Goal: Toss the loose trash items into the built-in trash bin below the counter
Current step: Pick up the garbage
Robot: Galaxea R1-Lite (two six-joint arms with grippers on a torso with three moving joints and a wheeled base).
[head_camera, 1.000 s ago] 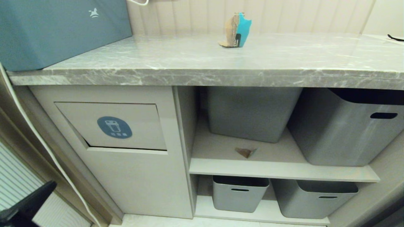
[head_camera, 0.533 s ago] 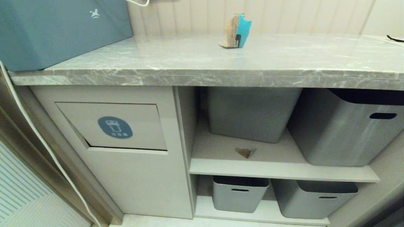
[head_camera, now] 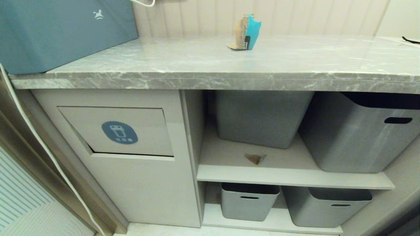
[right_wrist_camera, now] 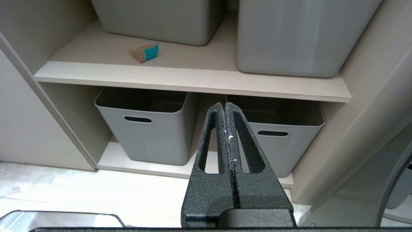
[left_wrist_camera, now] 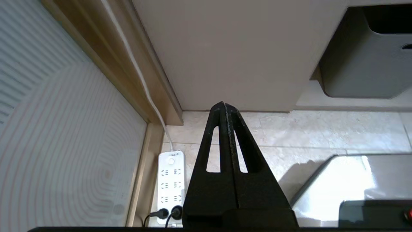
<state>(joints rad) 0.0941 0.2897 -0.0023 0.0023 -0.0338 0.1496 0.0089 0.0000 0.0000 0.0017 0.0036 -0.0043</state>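
A torn cardboard chunk with a turquoise face (head_camera: 245, 32) stands upright on the grey marble counter (head_camera: 197, 70) near the back wall. A small flat cardboard triangle (head_camera: 255, 158) (right_wrist_camera: 144, 53) lies on the upper open shelf. The built-in trash bin's flap (head_camera: 118, 131), with its round blue sticker, hangs closed in the beige cabinet front at the left. Neither arm shows in the head view. My left gripper (left_wrist_camera: 223, 103) is shut and empty, low down by the foot of the cabinet above the floor. My right gripper (right_wrist_camera: 224, 104) is shut and empty, in front of the lower shelf.
A large teal box (head_camera: 62, 32) sits on the counter's left end. Grey storage bins (head_camera: 361, 131) (head_camera: 249, 200) fill both open shelves. A white cable (head_camera: 39, 141) runs down the left wall to a power strip (left_wrist_camera: 170, 183) on the tiled floor.
The dark left arm that showed at the head view's bottom left corner a second ago has dropped out of that view. The trash pieces and the flap have not moved.
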